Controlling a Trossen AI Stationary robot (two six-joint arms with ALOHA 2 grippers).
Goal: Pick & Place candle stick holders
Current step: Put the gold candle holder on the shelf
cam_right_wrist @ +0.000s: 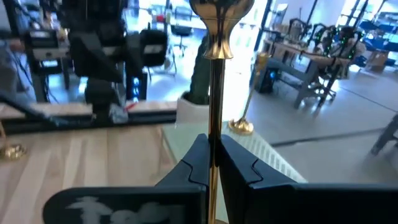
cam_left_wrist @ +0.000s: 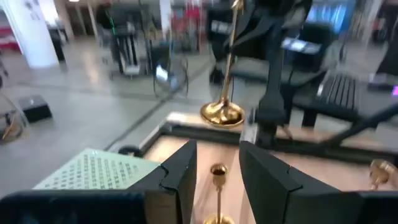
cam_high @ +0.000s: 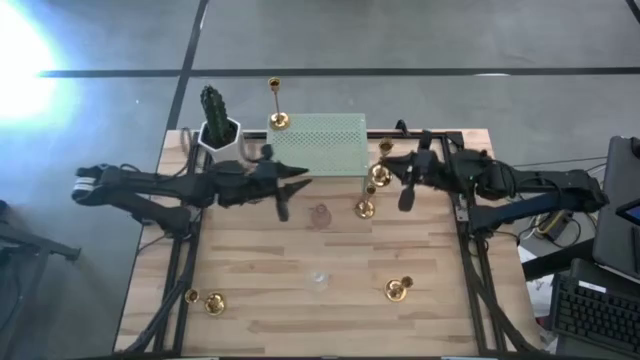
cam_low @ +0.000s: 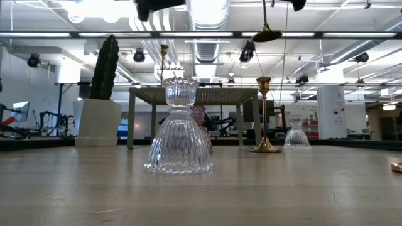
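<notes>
Your right gripper point(cam_right_wrist: 213, 163) was clamped on the slim stem of a tall shiny gold candle stick holder point(cam_right_wrist: 216, 81), lifted beside the green perforated metal stand point(cam_high: 318, 143). Your left gripper point(cam_left_wrist: 216, 180) hovered part-open, empty. Next, I judge, you'd set it down upright.

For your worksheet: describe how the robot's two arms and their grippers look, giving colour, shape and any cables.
Both arms are dark, slim and jointed, with cables trailing along them. The left gripper and the right gripper each end in two black, angular, wedge-shaped fingers. The left arm's far end carries a pale patch.

Shiny gold candle stick holders point(cam_high: 365, 209), green perforated stand point(cam_high: 318, 144), clear ribbed glass holder point(cam_low: 179, 129).
</notes>
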